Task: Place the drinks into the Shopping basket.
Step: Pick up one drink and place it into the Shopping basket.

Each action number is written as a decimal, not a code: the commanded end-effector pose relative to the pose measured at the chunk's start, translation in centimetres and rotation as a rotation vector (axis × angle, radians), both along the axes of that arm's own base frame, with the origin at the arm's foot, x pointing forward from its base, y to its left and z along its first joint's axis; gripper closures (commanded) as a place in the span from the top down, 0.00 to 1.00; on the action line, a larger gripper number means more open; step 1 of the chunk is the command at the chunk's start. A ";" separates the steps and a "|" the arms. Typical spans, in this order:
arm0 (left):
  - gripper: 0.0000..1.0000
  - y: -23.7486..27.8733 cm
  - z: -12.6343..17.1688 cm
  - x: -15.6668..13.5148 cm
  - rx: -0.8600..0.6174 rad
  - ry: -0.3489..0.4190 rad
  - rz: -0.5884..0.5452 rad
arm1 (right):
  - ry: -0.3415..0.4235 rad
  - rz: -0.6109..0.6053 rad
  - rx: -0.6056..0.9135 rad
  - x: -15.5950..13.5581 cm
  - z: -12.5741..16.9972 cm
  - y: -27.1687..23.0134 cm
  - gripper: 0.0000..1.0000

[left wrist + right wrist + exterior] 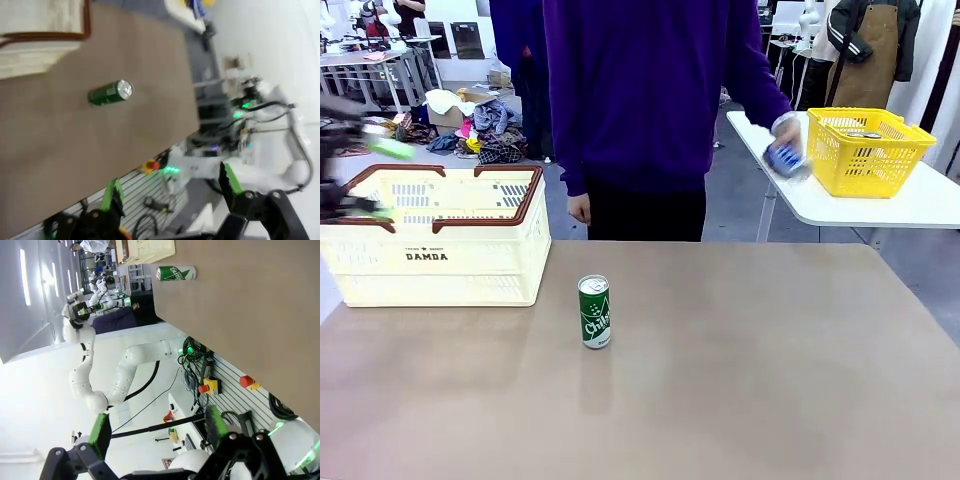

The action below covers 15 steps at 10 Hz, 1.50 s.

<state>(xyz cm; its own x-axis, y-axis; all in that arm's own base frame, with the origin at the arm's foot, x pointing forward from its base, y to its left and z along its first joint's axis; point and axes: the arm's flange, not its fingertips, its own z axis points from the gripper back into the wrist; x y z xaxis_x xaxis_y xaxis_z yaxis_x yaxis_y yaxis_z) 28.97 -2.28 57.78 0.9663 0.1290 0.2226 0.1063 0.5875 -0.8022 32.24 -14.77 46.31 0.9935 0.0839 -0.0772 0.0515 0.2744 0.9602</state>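
Note:
A green drink can (594, 312) stands upright on the brown table, in front of the right end of the cream Shopping basket (440, 275). A person in a purple top holds a blue-and-white can (783, 159) over the white side table. My left gripper (385, 180) is blurred at the left edge beside the basket, its green pads apart. In the left wrist view the open left gripper (172, 192) holds nothing; the green can (110, 93) and a basket corner (45, 36) lie beyond. The right gripper (157, 430) is open and empty, off the table edge, far from the green can (176, 273) and the basket (150, 247).
A bright yellow mesh basket (865, 150) sits on the white side table (880, 205) at the back right. The person's other hand (579, 209) hangs at the far table edge. The brown table (740, 380) is bare to the right of the can.

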 end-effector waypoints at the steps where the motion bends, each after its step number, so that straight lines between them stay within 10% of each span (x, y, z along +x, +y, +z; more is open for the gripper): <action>1: 1.00 -3.5 -1.1 4.9 0.214 0.002 -0.011 | 0.018 -0.001 -0.005 -0.2 0.4 -0.1 1.00; 4: 1.00 -15.1 -5.5 9.6 0.526 -0.007 -0.100 | 0.018 -0.001 -0.005 -0.2 0.4 -0.1 1.00; 6: 1.00 -6.6 -1.5 10.1 0.212 0.050 -0.103 | 0.018 -0.001 -0.005 -0.2 0.4 -0.1 1.00; 11: 1.00 22.7 2.3 -9.1 -0.208 -0.050 0.142 | 0.018 -0.001 -0.005 -0.2 0.4 -0.1 1.00; 15: 1.00 28.6 -3.7 -14.0 -0.425 -0.054 0.265 | 0.018 -0.001 -0.005 -0.2 0.4 -0.1 1.00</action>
<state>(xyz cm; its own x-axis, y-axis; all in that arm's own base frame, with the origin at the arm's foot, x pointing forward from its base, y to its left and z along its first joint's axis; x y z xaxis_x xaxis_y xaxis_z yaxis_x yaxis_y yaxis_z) 13.04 26.54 54.94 0.8670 0.4694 0.1673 0.0493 0.2531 -0.9662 32.21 -14.91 46.26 0.9936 0.0798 -0.0797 0.0549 0.2751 0.9599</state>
